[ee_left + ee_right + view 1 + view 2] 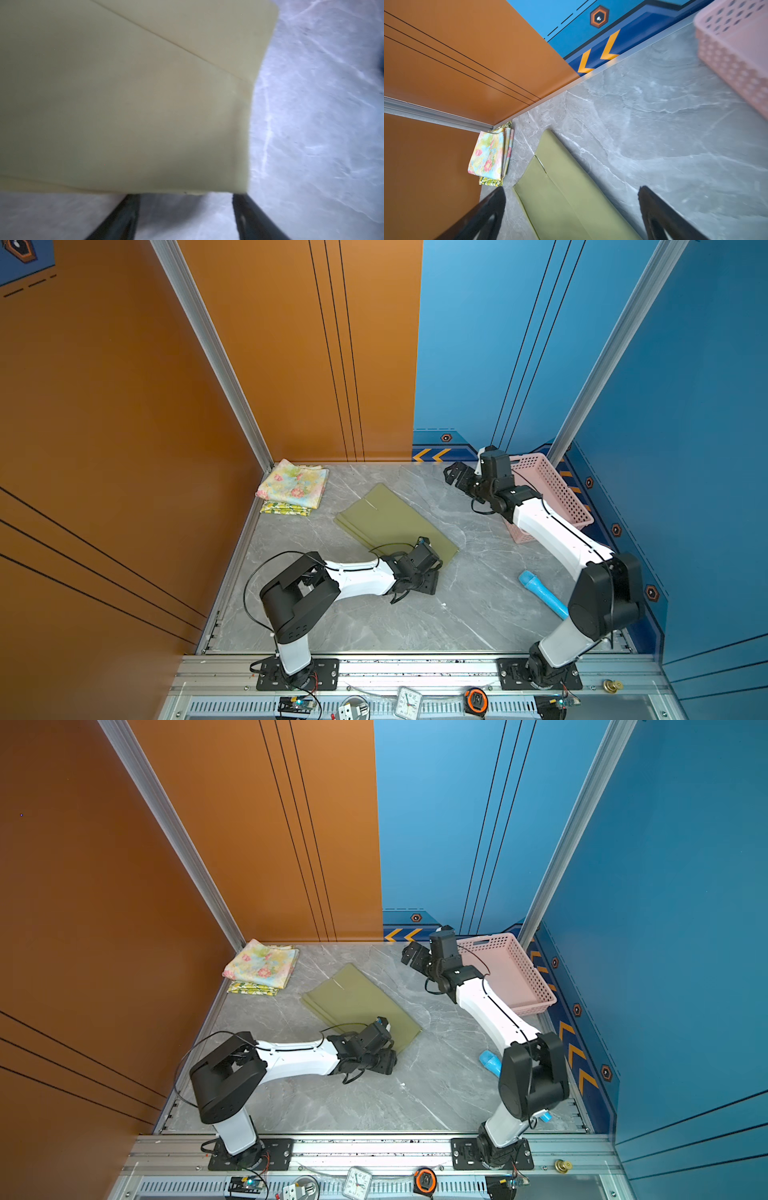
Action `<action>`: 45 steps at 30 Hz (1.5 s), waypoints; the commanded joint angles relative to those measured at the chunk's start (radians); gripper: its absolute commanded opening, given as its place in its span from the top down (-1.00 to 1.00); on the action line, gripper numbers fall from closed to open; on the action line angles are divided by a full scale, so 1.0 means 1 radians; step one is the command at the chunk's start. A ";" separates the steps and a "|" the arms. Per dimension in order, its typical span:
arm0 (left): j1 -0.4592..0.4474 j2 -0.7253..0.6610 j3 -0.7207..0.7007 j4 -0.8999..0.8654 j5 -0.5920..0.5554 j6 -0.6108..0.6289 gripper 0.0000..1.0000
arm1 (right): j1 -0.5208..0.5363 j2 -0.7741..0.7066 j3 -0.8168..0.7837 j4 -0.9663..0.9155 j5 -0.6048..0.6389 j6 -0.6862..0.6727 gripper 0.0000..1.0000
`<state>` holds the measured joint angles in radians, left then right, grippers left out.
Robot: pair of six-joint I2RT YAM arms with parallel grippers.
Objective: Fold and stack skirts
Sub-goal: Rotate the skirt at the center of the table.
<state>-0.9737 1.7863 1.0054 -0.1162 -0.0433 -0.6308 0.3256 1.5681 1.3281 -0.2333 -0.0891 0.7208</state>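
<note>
**A:** Where's the olive green skirt (390, 518)?

**B:** In the middle of the marble table (478, 605), flat, folded into a long strip lying diagonally. Its layers show stepped along one long edge. The floral skirt (293, 483) sits folded on the lemon-print skirt (286, 509) in the far left corner, well apart from it.

**A:** And the grippers?

**B:** The left gripper (184, 200) is low at the strip's near end. Its fingers are apart, and the cloth edge lies just past the tips, not between them. The right gripper (453, 477) hangs raised beside the pink basket (577, 510), its jaws wide with nothing in them.

**A:** So what's the step?

**B:** I'd say folding the strip across its length so it matches the stack. The left should slide under the near corner and pinch every layer. The right should come round for the other near corner. Then both lift low and carry the end evenly to the far end.

**A:** What are the risks?

**B:** Catching only the top layer would let the stepped edges spread. The blue cylinder (542, 593) lies near the right arm's path, so that arm should stay clear of it.
</note>
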 commanded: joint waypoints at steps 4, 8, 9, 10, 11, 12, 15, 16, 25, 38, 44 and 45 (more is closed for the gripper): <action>0.010 -0.101 -0.076 -0.063 0.091 0.062 -0.58 | 0.016 -0.118 -0.143 -0.166 0.070 -0.081 -0.97; 0.051 -0.283 -0.192 -0.108 0.094 0.042 -0.57 | 0.042 -0.143 -0.224 -0.184 0.077 -0.065 -0.94; 0.066 -0.319 -0.208 -0.120 0.091 0.038 -0.56 | 0.053 -0.145 -0.240 -0.184 0.080 -0.062 -0.94; 0.090 -0.362 -0.221 -0.131 0.089 0.033 -0.56 | 0.069 -0.147 -0.261 -0.184 0.088 -0.052 -0.94; 0.118 -0.399 -0.229 -0.142 0.092 0.029 -0.56 | 0.087 -0.147 -0.281 -0.183 0.093 -0.042 -0.94; 0.146 -0.423 -0.232 -0.149 0.095 0.024 -0.56 | 0.103 -0.145 -0.297 -0.182 0.099 -0.031 -0.93; 0.256 -0.459 -0.207 -0.175 0.105 0.009 -0.55 | 0.170 -0.144 -0.357 -0.185 0.116 0.035 -0.92; 0.292 -0.453 -0.183 -0.196 0.101 0.009 -0.55 | 0.193 -0.147 -0.381 -0.183 0.124 0.061 -0.91; 0.470 -0.350 -0.009 -0.280 0.080 0.041 -0.55 | 0.274 -0.120 -0.531 -0.021 0.072 0.254 -0.70; 0.518 -0.432 -0.055 -0.304 0.063 0.049 -0.55 | 0.297 0.040 -0.557 0.200 -0.015 0.372 0.04; 0.539 -0.449 -0.049 -0.327 0.054 0.053 -0.55 | 0.272 0.092 -0.535 0.215 -0.035 0.325 0.81; 0.544 -0.451 -0.045 -0.335 0.053 0.055 -0.55 | 0.254 0.096 -0.521 0.197 -0.046 0.300 0.92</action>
<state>-0.4446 1.3506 0.9611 -0.4053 0.0349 -0.5919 0.6109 1.6459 0.7826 -0.0395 -0.1104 1.0603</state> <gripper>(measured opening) 0.774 0.080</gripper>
